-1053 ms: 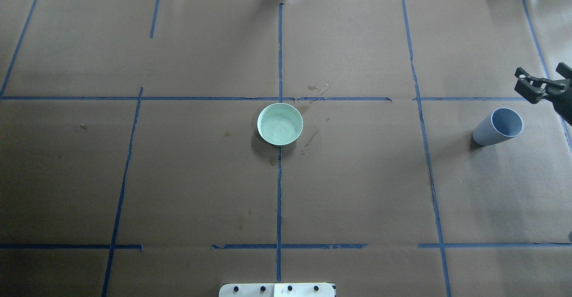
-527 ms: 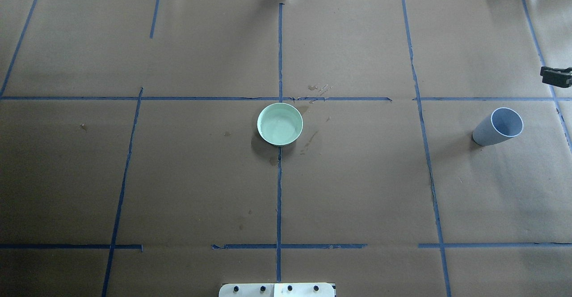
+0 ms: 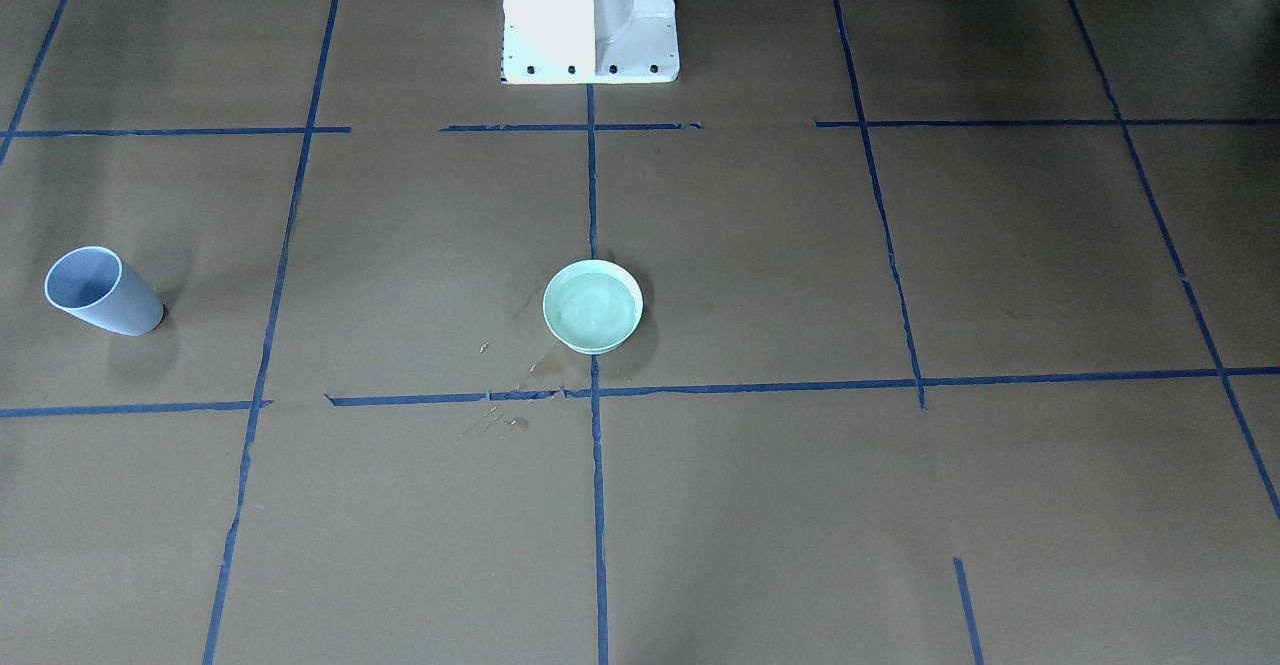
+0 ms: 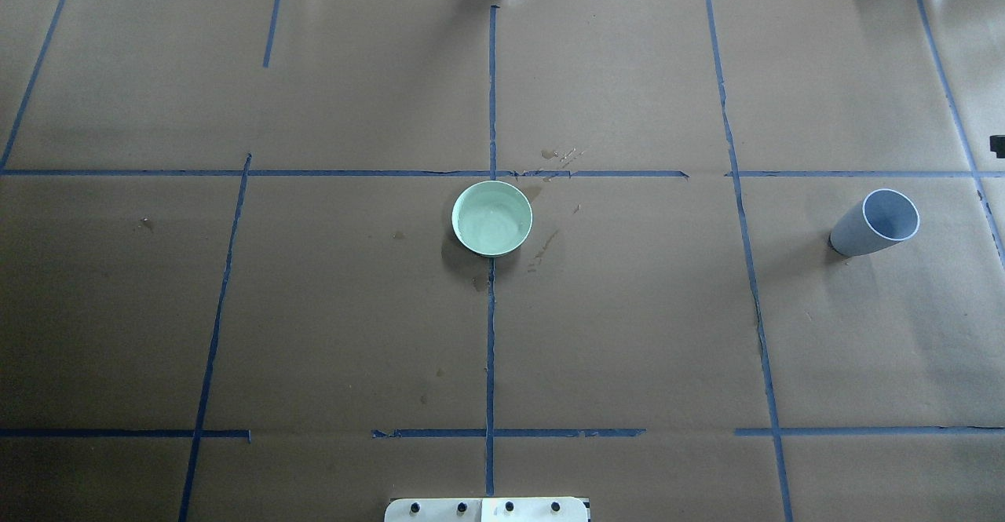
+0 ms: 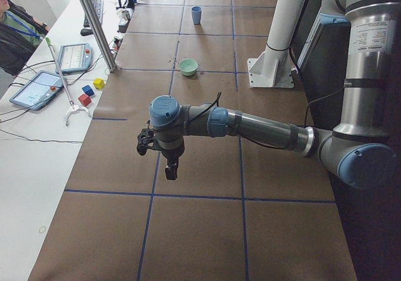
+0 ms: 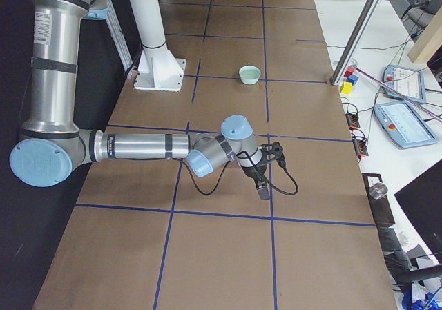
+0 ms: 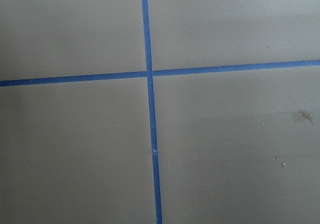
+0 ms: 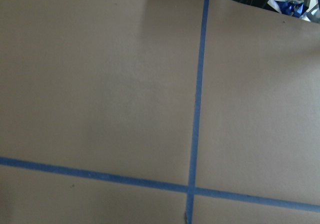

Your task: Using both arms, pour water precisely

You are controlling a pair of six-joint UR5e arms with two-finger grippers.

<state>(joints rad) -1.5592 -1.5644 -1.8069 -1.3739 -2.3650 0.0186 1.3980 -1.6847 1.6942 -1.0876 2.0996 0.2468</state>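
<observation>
At the tabletop's (image 4: pixel 314 310) left end you have the left arm (image 5: pixel 263 129) stretched out low over the brown paper. The left pincer (image 5: pixel 170 168) hangs fingers-down above it, touching nothing. Only the side camera catches it, so you cannot tell whether it is wide or narrow. Its wrist camera looks at nothing but a crossing of blue tape lines (image 7: pixel 149 74).

The water (image 4: pixel 491 221) is well away from that pincer. It sits in the mint-green bowl (image 4: pixel 463 233) at the middle of the tabletop, on the centre tape line. A few wet streaks (image 4: pixel 543 247) lie on the paper just beside the bowl on its right, with more by the tape crossing toward the far edge.

Further right, near the tabletop's right end, a blue-grey cup (image 4: pixel 873 225) stands upright and alone, with no pincer on it.

Past the cup, the right arm (image 6: pixel 138 146) lies low over the right end, and the right pincer (image 6: pixel 262 188) points down above the paper and holds nothing. Overhead only a black sliver shows at the right edge, so you cannot tell how far it is spread. The water in the bowl is well apart from it too, with the cup between them.
</observation>
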